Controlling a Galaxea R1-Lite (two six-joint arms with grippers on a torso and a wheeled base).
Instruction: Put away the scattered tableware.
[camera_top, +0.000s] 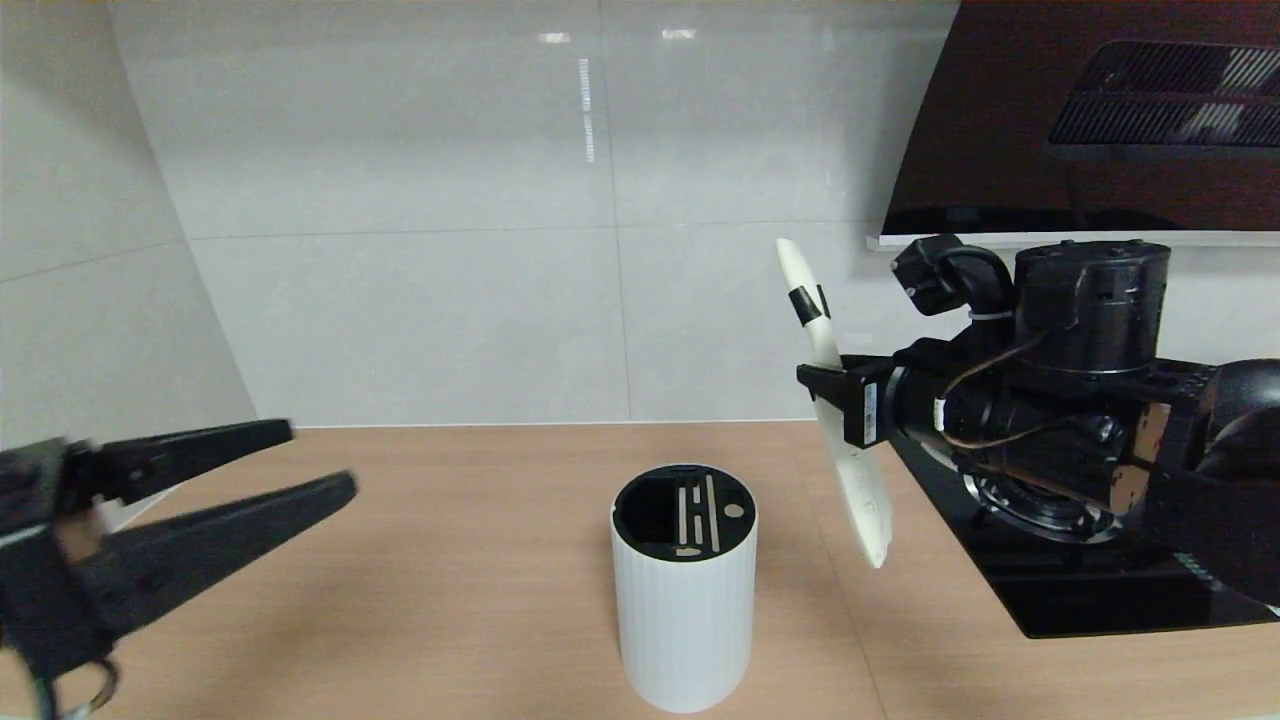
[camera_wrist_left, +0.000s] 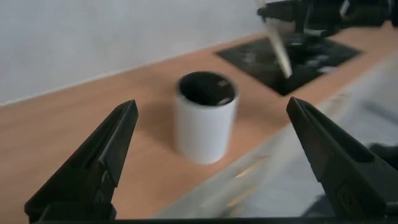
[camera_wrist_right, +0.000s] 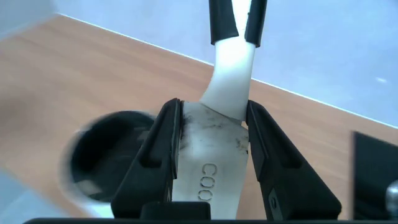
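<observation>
A: Checking the right gripper (camera_top: 835, 400) first. Clamped on anything?
B: Clamped on the white knife (camera_top: 862, 495), around its middle. Held up in the air, near upright but slightly tilted, wide end down, with a black band (camera_top: 808, 303) wrapped near the top end.
A: Placed where against the white ribbed holder (camera_top: 685, 600)?
B: Up and to the right of it, not touching. Hangs about over the line where the wooden counter (camera_top: 450, 570) meets the black cooktop (camera_top: 1060, 600).
A: Standing straight, that holder?
B: Upright on the counter, near its front edge. Black top with one large opening and several narrow slots.
A: Turning to the left gripper (camera_top: 322, 458).
B: Spread wide, gripping nothing. Hovers above the counter at the left, well apart from the holder, fingers pointed toward it.
A: Behind all that?
B: White tiled wall (camera_top: 420, 250), plus a dark range hood (camera_top: 1000, 120) at upper right.
</observation>
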